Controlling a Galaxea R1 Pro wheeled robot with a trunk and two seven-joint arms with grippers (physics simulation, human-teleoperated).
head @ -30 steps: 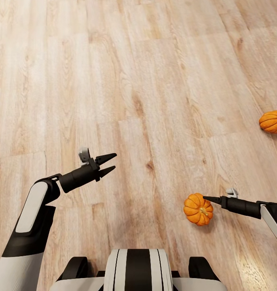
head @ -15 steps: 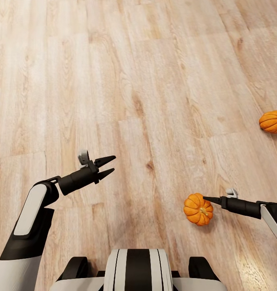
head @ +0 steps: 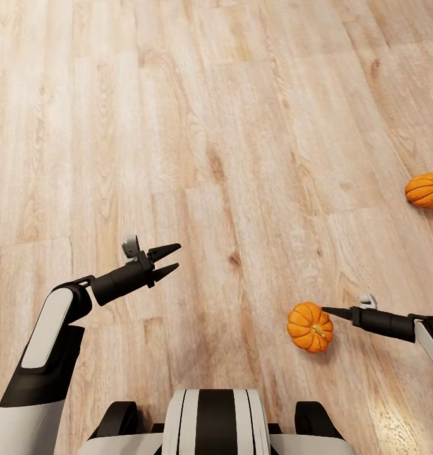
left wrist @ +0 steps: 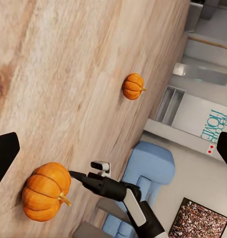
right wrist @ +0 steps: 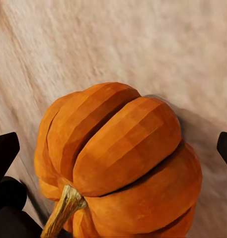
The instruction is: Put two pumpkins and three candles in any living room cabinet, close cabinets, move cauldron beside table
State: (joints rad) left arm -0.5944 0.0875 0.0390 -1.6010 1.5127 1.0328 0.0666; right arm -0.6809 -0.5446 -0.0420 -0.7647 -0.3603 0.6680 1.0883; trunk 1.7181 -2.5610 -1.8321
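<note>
- drawn back a touch from the near pumpkin (head: 310, 327), right gripper (head: 333, 310), tip now just beside the rind rather than over it
- spread wide either side of that pumpkin in the right wrist view, right jaws, nothing held
- parted and idle, left gripper (head: 169, 259)
- lying on the floor (head: 241, 126), both pumpkins, the far pumpkin (head: 425, 190) well apart
- likely lining up again before closing

Two squat, ribbed orange pumpkins rest on the pale wood floor. Near pumpkin (head: 310, 327) lies at 5 o'clock, stem tilted sideways; far pumpkin (head: 425, 190) lies at 3 o'clock, well apart.
</note>
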